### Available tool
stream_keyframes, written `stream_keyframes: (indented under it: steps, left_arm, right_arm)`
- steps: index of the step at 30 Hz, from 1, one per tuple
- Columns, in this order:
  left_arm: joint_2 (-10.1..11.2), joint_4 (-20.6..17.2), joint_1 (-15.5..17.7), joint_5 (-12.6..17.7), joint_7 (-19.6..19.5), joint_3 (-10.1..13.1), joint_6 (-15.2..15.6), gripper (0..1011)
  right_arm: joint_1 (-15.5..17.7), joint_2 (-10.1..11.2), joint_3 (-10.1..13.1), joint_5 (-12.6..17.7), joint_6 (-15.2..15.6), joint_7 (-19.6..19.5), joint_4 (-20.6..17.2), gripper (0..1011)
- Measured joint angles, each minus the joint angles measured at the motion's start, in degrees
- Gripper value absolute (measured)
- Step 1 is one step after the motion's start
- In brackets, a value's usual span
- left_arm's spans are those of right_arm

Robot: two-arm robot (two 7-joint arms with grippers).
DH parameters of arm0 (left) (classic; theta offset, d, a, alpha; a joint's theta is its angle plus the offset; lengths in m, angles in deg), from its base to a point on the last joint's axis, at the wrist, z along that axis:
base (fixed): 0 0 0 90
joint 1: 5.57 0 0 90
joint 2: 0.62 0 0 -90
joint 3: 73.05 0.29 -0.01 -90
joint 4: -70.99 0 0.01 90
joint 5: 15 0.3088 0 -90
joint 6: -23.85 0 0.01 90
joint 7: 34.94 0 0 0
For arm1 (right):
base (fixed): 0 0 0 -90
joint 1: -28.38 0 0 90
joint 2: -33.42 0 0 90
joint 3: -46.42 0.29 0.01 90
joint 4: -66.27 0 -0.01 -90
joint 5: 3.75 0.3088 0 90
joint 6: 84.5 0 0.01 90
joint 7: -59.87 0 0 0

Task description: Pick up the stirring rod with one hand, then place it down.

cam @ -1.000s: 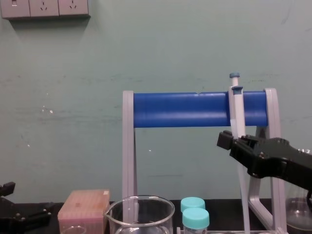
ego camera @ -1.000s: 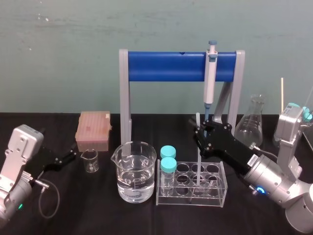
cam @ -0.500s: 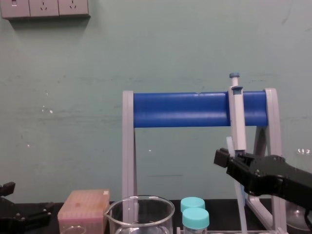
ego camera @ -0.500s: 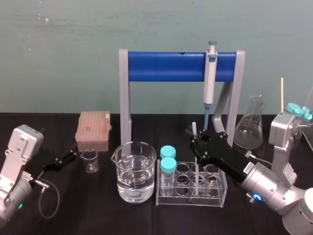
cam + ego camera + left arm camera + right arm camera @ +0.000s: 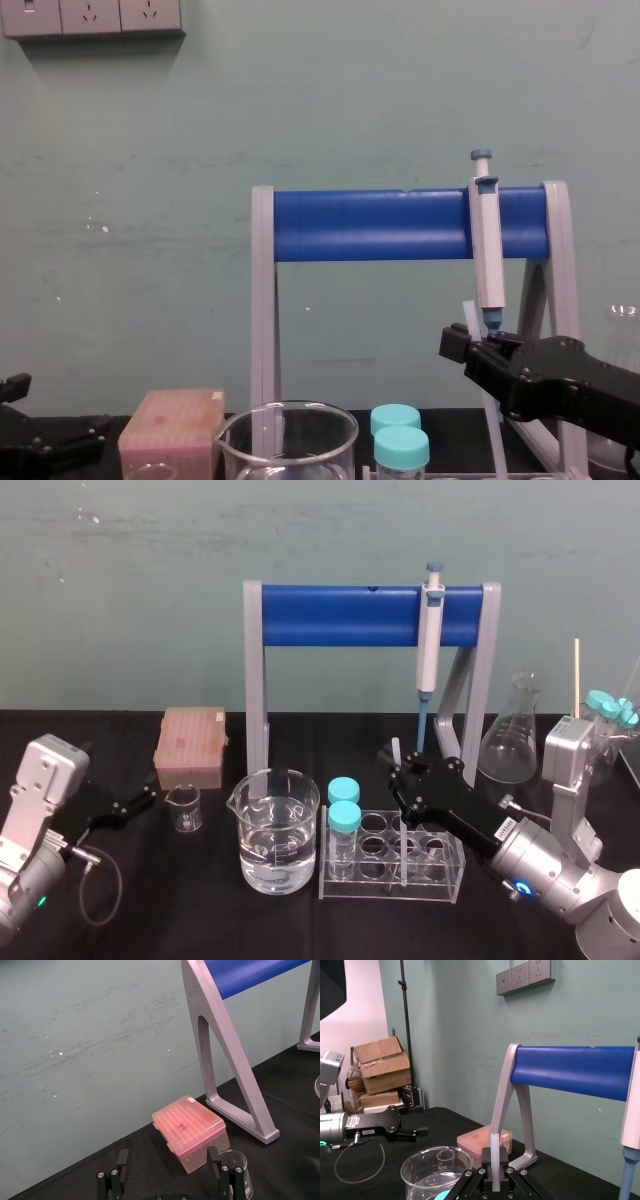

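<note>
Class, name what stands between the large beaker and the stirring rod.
Head view: two teal-capped tubes, standing in the clear rack, between the large beaker and the stirring rod.

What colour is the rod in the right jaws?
Translucent white; the rod shows best in the right wrist view.

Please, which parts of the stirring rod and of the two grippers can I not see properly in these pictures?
- Stirring rod, middle part: in the head view the right gripper, shut on it, hides it.
- Rod's lower tip: in the head view it shows through the clear tube rack, but whether it touches the floor cannot be told.
- Rod's lower end: in the chest view the bottom edge cuts it off.
- Left gripper: in the chest view the left and bottom edges cut it.
</note>
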Motion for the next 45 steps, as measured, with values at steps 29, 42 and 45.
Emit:
stream_keyframes:
  steps: [29,42,45]
  left_arm:
    - [0.00,0.00,0.00,0.00,0.00,0.00,0.00,1000]
    - [0.00,0.00,0.00,0.00,0.00,0.00,0.00,1000]
    - [0.00,0.00,0.00,0.00,0.00,0.00,0.00,1000]
  right_arm:
    - [0.01,0.04,0.10,0.05,0.00,-0.09,-0.13,418]
    - [0.01,0.04,0.10,0.10,0.00,-0.04,-0.13,834]
    - [0.00,0.04,0.10,0.10,0.00,-0.03,-0.13,899]
